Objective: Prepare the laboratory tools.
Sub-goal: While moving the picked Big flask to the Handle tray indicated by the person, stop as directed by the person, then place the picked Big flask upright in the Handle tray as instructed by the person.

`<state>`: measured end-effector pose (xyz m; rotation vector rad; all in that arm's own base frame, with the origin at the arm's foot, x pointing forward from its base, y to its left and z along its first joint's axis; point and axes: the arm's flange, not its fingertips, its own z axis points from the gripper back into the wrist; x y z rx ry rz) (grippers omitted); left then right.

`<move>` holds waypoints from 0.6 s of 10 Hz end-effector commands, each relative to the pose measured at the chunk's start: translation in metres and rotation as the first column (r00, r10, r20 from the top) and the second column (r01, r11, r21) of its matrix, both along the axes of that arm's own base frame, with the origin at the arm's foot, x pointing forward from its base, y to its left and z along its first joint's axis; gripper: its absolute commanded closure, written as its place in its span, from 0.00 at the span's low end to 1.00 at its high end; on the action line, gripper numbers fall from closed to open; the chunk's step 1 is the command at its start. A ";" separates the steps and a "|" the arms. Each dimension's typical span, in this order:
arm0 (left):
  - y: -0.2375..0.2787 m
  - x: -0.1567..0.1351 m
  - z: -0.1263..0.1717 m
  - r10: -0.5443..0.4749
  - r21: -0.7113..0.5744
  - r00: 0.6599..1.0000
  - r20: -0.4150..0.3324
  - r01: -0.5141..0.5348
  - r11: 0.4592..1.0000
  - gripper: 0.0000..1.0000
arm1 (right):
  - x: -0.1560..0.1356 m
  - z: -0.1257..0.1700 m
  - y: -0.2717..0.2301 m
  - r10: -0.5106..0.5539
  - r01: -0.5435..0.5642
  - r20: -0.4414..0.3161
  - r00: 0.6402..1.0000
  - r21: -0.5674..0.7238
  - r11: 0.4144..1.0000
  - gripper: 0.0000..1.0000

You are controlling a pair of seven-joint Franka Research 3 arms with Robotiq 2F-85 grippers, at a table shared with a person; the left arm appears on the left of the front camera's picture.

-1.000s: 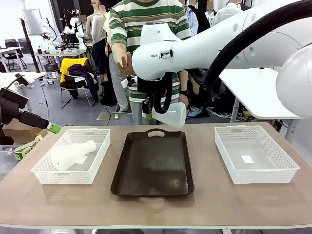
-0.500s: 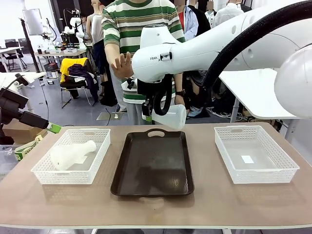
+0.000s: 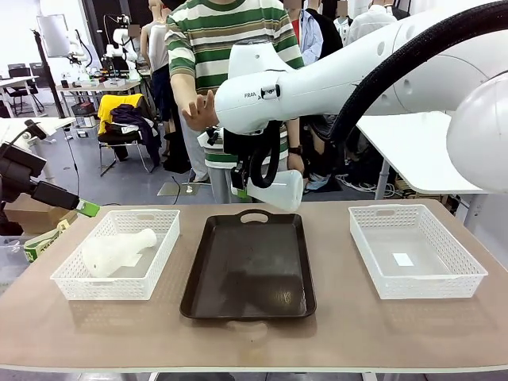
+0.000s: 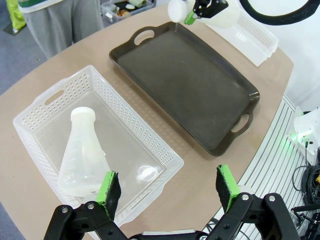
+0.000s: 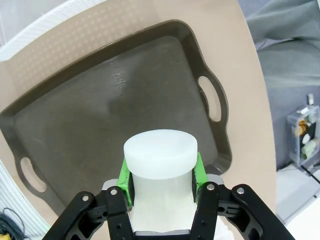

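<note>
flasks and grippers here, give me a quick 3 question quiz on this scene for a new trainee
1. True or false: the right gripper is shut on the neck of the held flask.
2. The other flask lies in: A) the dark tray B) the left basket C) the right basket.
3. Fill in: the left gripper is ____ and holds nothing.
Key: 1 true; 2 B; 3 open.
</note>
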<state>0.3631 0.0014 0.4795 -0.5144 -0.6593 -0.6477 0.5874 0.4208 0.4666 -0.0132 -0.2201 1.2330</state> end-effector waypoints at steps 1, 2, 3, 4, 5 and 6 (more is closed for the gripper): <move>0.003 0.002 -0.002 -0.021 -0.015 1.000 0.014 0.021 1.000 0.00 | -0.001 0.002 0.001 0.003 -0.003 0.008 1.000 0.005 1.000 1.00; 0.003 0.002 -0.002 -0.021 -0.015 1.000 0.014 0.021 1.000 0.00 | -0.001 0.002 0.001 0.003 -0.003 0.008 1.000 0.005 1.000 1.00; 0.003 0.002 -0.002 -0.021 -0.015 1.000 0.014 0.021 1.000 0.00 | -0.001 0.002 0.001 0.003 -0.003 0.008 1.000 0.005 1.000 1.00; 0.003 0.002 -0.002 -0.021 -0.015 1.000 0.014 0.021 1.000 0.00 | -0.001 0.002 0.001 0.003 -0.003 0.008 1.000 0.005 1.000 1.00; 0.003 0.002 -0.002 -0.021 -0.015 1.000 0.014 0.021 1.000 0.00 | -0.001 0.002 0.001 0.003 -0.003 0.008 1.000 0.005 1.000 1.00; 0.003 0.002 -0.002 -0.021 -0.015 1.000 0.014 0.021 1.000 0.00 | -0.001 0.002 0.001 0.003 -0.003 0.008 1.000 0.005 1.000 1.00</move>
